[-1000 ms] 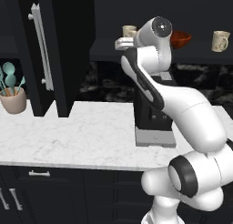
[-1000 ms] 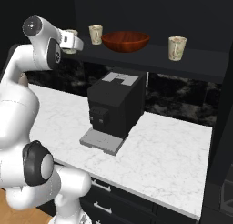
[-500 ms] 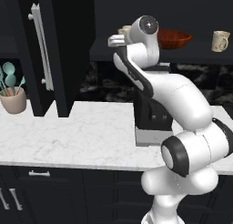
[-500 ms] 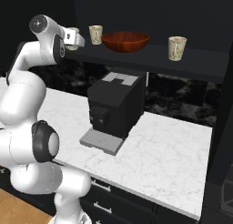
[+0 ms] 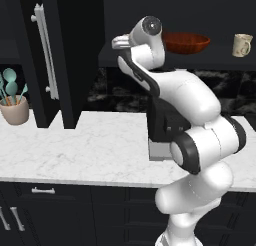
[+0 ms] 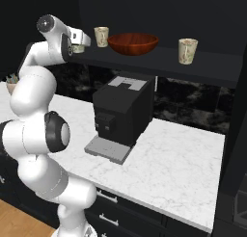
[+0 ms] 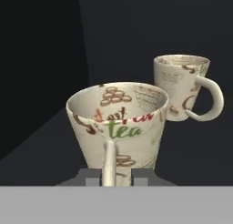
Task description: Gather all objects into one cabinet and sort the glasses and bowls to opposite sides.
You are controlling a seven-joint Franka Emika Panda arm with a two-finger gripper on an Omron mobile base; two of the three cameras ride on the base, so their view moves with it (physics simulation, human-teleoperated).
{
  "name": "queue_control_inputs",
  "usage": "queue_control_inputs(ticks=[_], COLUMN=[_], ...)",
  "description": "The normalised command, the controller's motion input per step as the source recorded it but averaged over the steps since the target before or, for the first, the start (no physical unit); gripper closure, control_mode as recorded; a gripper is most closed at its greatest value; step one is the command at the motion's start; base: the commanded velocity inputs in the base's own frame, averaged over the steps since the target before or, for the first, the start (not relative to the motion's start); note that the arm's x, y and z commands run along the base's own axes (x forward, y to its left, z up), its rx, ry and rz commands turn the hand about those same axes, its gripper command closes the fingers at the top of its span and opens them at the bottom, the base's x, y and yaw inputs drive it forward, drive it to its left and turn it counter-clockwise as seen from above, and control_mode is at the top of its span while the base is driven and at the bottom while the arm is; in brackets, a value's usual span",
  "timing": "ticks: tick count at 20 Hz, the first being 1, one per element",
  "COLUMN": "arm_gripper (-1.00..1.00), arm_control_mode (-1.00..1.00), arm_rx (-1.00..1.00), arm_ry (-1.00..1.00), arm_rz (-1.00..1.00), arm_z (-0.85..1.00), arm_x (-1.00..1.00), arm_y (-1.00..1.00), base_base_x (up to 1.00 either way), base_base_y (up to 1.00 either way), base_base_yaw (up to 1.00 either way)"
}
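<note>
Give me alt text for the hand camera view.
A cream mug printed with "tea" stands close up on a dark cabinet shelf, its handle toward the camera. A second cream mug stands behind it to the right, handle pointing right.

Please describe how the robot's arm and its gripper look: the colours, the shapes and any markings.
The arm is glossy white, built of thick rounded segments with dark grey rings and round dark caps at the joints. No cables or markings show. The gripper is a small light grey block at the arm's end; in the hand view its finger tips are small, dark and squarish.
</note>
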Motion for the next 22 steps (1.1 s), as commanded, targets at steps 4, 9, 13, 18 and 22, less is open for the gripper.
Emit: queue_control_inputs(ticks=[4,9,13,18,22], arm_gripper=[-1.00,-1.00,-1.00,-1.00,-1.00], arm_control_mode=[-1.00,-1.00,-1.00,-1.00,-1.00], arm_rx=[0.00,0.00,-0.03,-0.02,-0.01], arm_ry=[0.00,0.00,0.00,0.00,0.00], arm_rz=[0.00,0.00,0.00,-0.11,-0.20], arm_z=[0.00,0.00,0.00,0.02,0.03], arm_x=[0.08,-0.09,-0.41,-0.31,-0.08], arm_y=[0.03,-0.01,-0.11,-0.52,-0.76], base_base_x=[0.00,0.00,0.00,0.00,0.00], base_base_y=[0.00,0.00,0.00,0.00,0.00], base_base_yaw=[0.00,0.00,0.00,0.00,0.00])
